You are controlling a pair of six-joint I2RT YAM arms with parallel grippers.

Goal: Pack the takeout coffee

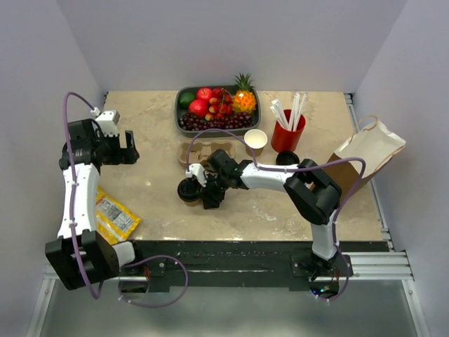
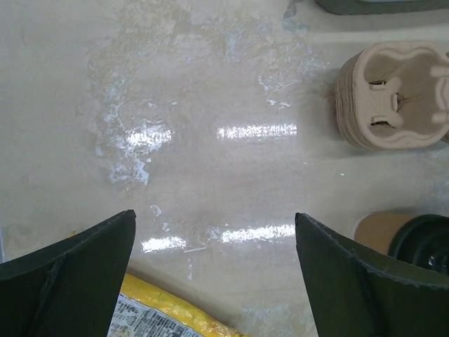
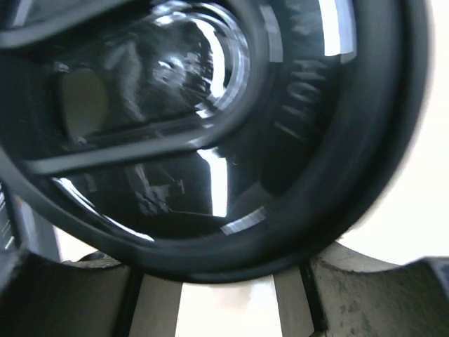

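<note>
Within right gripper [image 1: 196, 191]: takeout coffee [image 1: 186, 189]

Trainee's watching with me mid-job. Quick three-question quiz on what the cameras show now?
1. True or false: the left gripper is open and holds nothing.
2. Which gripper grips the kraft-brown paper cup with the round black plastic lid? A the left one, B the right gripper, C neither.
3. Fill in: the tan two-hole cardboard cup carrier holds ___ cups.
Key: 1 true; 2 B; 3 no.
</note>
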